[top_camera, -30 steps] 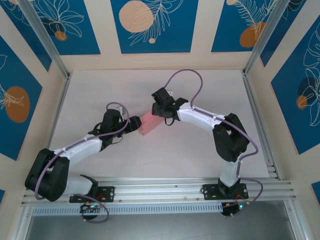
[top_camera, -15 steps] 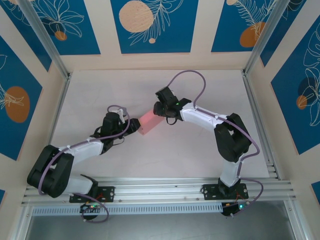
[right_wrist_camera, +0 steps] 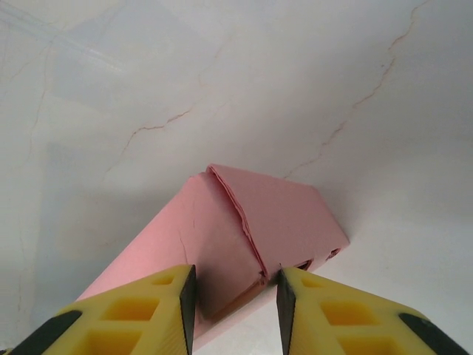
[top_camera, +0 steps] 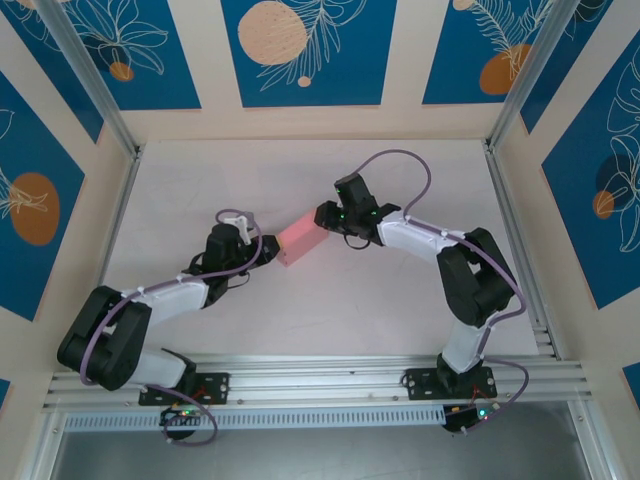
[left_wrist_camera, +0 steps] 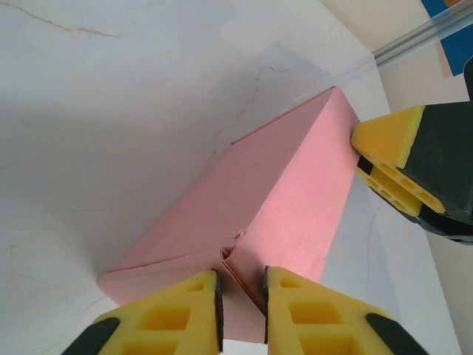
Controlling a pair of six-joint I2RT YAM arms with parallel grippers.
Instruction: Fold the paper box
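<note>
1. Your left gripper (left_wrist_camera: 242, 287) is the one nearest the arm bases. Its arm lies low along the table (top_camera: 380, 300) with the elbow bent and the wrist angled away to the right. Its yellow jaws stand narrow, with a slim gap between them.
2. A folded seam of the paper box (left_wrist_camera: 284, 188) runs between those jaws, and they appear to pinch it. That grip likely anchors the near end so the box cannot slide.
3. Just beyond the left jaws, the box lies on the table as a salmon-pink block. It runs straight from one gripper to the other.
4. At the box's far end, your right gripper (right_wrist_camera: 235, 287) faces back toward the left one. Its jaws are partly closed, wider than the left pair, and straddle the end flaps. You cannot tell whether the pads press the card or only flank it.
5. The right arm reaches in from the right, forearm low and wrist turned toward the box. Working from both ends probably seats the end flaps, and the fold looks nearly complete.
</note>
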